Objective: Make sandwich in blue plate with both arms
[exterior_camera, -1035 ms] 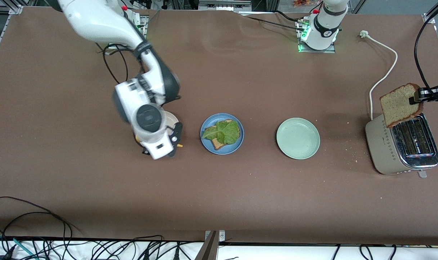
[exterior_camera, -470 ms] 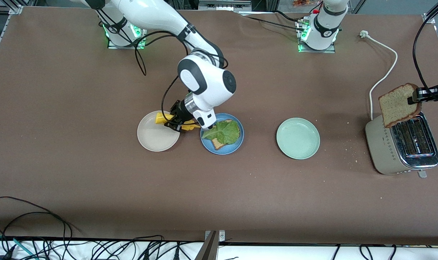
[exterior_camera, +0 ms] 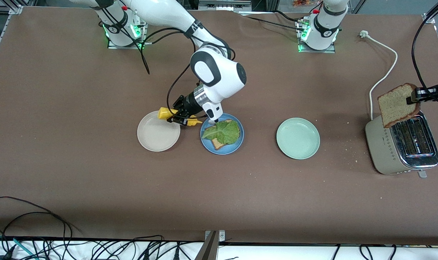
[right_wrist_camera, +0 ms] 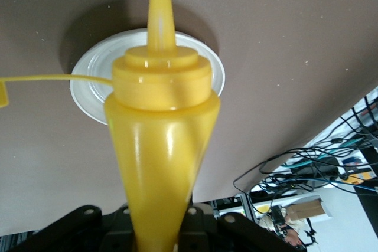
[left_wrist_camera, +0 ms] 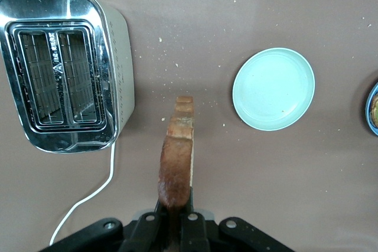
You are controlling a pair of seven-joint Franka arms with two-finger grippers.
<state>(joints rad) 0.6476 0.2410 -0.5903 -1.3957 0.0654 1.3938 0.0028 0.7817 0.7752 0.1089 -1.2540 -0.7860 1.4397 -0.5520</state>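
Three plates: one blue plate point(exterior_camera: 239, 143), one beige point(exterior_camera: 158, 135), one pale green point(exterior_camera: 298, 138). Two bread slices, one lettuce leaf point(exterior_camera: 222, 131), one toaster point(exterior_camera: 403, 146), one yellow squeeze bottle point(exterior_camera: 164, 113).

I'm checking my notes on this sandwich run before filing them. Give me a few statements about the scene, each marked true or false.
1. The left gripper holds a bread slice above the toaster. True.
2. The right gripper is empty. False: it is shut on a yellow squeeze bottle.
3. A lettuce leaf lies on bread in the blue plate. True.
4. The pale green plate holds bread. False: nothing lies on it.
5. The beige plate sits toward the right arm's end. True.
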